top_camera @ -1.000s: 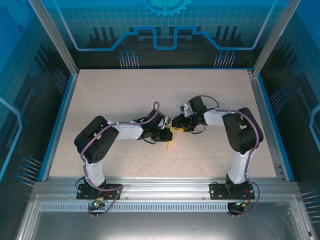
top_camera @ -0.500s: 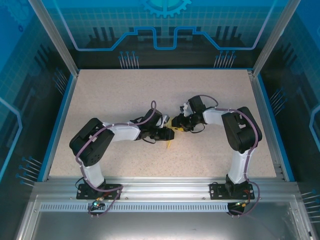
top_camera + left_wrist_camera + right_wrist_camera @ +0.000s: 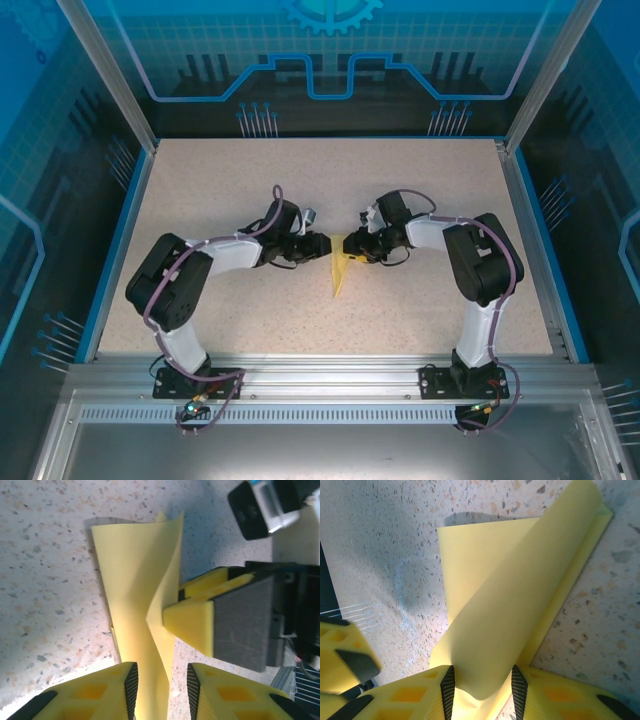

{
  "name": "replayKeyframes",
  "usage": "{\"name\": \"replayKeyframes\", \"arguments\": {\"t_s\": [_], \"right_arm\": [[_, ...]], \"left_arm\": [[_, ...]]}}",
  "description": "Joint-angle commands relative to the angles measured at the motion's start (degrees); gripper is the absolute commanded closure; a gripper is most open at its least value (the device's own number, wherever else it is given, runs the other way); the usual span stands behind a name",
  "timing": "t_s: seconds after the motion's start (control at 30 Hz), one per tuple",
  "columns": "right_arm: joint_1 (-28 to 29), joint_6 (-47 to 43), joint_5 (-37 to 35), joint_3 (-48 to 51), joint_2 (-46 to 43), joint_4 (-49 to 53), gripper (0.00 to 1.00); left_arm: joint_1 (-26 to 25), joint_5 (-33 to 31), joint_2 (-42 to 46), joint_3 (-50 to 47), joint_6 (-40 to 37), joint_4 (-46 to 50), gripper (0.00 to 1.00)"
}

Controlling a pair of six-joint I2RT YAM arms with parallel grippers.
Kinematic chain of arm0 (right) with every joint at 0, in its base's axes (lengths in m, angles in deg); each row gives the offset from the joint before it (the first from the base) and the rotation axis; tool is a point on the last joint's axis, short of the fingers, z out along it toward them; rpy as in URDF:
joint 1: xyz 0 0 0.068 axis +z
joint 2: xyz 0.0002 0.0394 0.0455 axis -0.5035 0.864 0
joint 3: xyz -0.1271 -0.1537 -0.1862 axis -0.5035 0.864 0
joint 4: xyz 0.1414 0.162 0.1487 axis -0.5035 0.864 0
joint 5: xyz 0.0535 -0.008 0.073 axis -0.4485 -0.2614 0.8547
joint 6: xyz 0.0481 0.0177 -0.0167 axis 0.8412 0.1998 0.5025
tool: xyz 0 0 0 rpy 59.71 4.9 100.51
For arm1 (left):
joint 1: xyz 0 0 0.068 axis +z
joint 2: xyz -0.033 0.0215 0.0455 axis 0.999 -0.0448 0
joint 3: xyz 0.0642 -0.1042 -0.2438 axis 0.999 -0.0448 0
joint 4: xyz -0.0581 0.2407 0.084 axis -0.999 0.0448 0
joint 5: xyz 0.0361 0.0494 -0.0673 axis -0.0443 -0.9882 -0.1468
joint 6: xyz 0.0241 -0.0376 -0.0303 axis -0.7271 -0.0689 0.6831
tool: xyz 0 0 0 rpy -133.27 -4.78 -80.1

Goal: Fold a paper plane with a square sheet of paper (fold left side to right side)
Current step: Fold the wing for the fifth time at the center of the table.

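Top view: wide end of 1 bright-yellow creased paper wedge [image 3: 341, 272], ctr of speckled beige table [image 3: 200, 190], hidden by 2 grippers. We see left gripper [image 3: 161, 675] astride it, jaws apart; right gripper [image 3: 482, 676] part open at its fold.

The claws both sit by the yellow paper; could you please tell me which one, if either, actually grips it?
Neither: the right claw's fingers stand apart at the yellow paper, and the left claw stands open with a gap beside it.

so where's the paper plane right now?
In the top view the paper plane lies mid-table, its wide far end between the left gripper and the right gripper, its narrow tip pointing toward the arm bases.
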Motion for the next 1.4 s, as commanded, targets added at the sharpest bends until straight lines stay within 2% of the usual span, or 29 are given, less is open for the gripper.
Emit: {"name": "replayKeyframes", "arguments": {"t_s": [0.0,0.2,0.57,0.93,1.0,1.03,1.13,1.2,1.37], "right_arm": [[1.68,-1.15,-1.94,0.37,3.23,1.89,0.62],[1.61,-1.15,-1.86,0.28,3.43,1.92,0.62],[1.80,-1.29,-1.63,0.06,3.79,2.18,0.62],[1.85,-1.64,-1.74,-0.08,4.03,2.71,0.62],[1.88,-1.71,-1.77,-0.16,4.11,2.88,0.62],[1.91,-1.73,-1.79,-0.32,4.13,2.98,0.62],[1.95,-1.91,-1.70,-0.42,4.47,3.24,0.62],[2.01,-1.98,-1.70,-0.50,4.56,3.24,0.62],[2.09,-2.03,-1.78,-0.62,4.63,3.49,0.62]], "left_arm": [[0.47,3.92,-3.52,2.47,1.77,-1.12,0.65],[0.51,7.41,-7.04,3.10,3.99,-5.39,0.64],[0.37,7.87,-9.97,5.06,4.97,-6.46,0.64],[0.37,6.10,-11.49,5.54,3.97,-3.88,0.86],[0.39,5.20,-11.32,5.42,3.69,-3.11,0.87],[0.37,5.19,-11.17,5.28,3.66,-3.10,0.84],[0.37,6.31,-10.06,4.22,3.92,-4.98,0.66],[0.37,6.38,-8.54,3.60,3.65,-5.20,0.59],[0.40,6.08,-3.95,1.66,2.74,-4.44,0.54]]}}
